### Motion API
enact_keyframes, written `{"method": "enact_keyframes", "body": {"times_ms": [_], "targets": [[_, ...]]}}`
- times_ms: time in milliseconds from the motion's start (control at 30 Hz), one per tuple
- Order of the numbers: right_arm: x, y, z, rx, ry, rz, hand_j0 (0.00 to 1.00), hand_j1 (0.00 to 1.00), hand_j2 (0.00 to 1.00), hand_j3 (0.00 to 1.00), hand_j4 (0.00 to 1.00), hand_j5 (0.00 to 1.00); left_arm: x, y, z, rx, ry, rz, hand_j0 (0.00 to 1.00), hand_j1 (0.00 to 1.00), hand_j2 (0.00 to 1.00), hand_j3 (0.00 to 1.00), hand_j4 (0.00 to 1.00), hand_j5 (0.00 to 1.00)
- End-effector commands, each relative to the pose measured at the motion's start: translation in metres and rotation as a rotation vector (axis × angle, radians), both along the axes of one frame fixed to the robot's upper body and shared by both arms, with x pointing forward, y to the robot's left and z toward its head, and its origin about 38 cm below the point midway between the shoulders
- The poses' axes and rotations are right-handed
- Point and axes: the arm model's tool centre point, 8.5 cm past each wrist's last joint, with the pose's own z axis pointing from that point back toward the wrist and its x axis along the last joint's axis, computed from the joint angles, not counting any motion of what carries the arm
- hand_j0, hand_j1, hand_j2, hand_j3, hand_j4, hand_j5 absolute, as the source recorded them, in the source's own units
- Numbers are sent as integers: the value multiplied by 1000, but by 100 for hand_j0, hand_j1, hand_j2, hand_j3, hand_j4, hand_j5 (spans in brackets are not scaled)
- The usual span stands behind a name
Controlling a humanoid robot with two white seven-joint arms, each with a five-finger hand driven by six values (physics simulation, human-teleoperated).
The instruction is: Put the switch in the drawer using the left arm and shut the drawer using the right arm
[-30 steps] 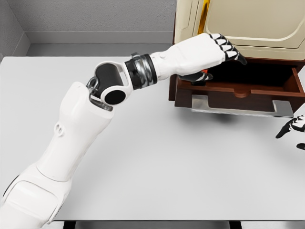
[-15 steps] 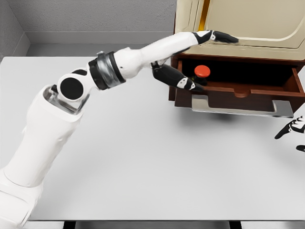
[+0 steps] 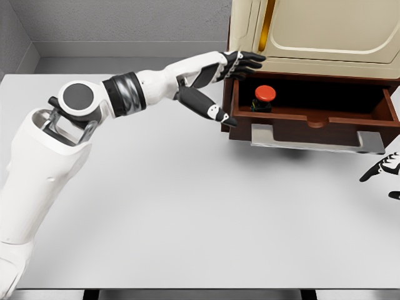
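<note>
Your switch [image 3: 264,97], a dark base with a red button on top, sits upright inside the open drawer [image 3: 312,119], toward its left end. The drawer is dark brown wood and juts from a cream-fronted cabinet [image 3: 325,31] at the far right of the white bench [image 3: 200,212]. Your left hand [image 3: 220,78] hovers just left of the drawer's corner, fingers spread wide, thumb angled down, nothing in its grasp. Your right hand [image 3: 382,175] peeks in at the right edge, below the drawer; you see only dark fingertips, so you cannot tell its grip.
</note>
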Motion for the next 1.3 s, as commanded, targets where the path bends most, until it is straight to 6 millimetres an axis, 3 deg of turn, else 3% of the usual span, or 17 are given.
{"method": "enact_keyframes", "body": {"times_ms": [0, 100, 233, 733, 867, 1000, 1200, 1267], "targets": [[0, 0, 1, 6, 1, -2, 69, 69, 69, 69, 69, 69, 7, 2, -11, 13, 62, 23, 97, 97, 97, 97, 97, 97], [0, 0, 0, 6, 4, -2, 69, 69, 69, 69, 69, 69, 15, -5, -26, 48, 139, 40, 97, 97, 97, 97, 97, 97], [0, 0, 0, 6, 2, -2, 69, 69, 69, 69, 69, 69, 15, -14, -28, 59, 164, 31, 97, 97, 97, 97, 97, 97], [0, 0, 0, 6, 4, -2, 69, 69, 69, 69, 69, 69, -3, -51, -4, -5, 111, -55, 98, 98, 98, 98, 98, 98], [0, 0, 0, 6, 4, -2, 69, 69, 69, 69, 69, 69, -4, -70, -2, -14, 101, -65, 98, 98, 98, 98, 98, 98], [0, 0, 0, 5, 4, -2, 69, 69, 69, 69, 69, 69, -5, -70, 6, -21, 80, -71, 98, 98, 98, 98, 98, 98], [0, 0, 0, 4, 2, -2, 70, 70, 70, 70, 70, 70, 5, -48, 8, -33, 92, -30, 98, 98, 98, 98, 98, 98], [0, 0, 0, 4, 2, -2, 70, 70, 70, 70, 70, 70, 12, -45, -1, -24, 122, -9, 98, 98, 98, 98, 98, 98]]}}
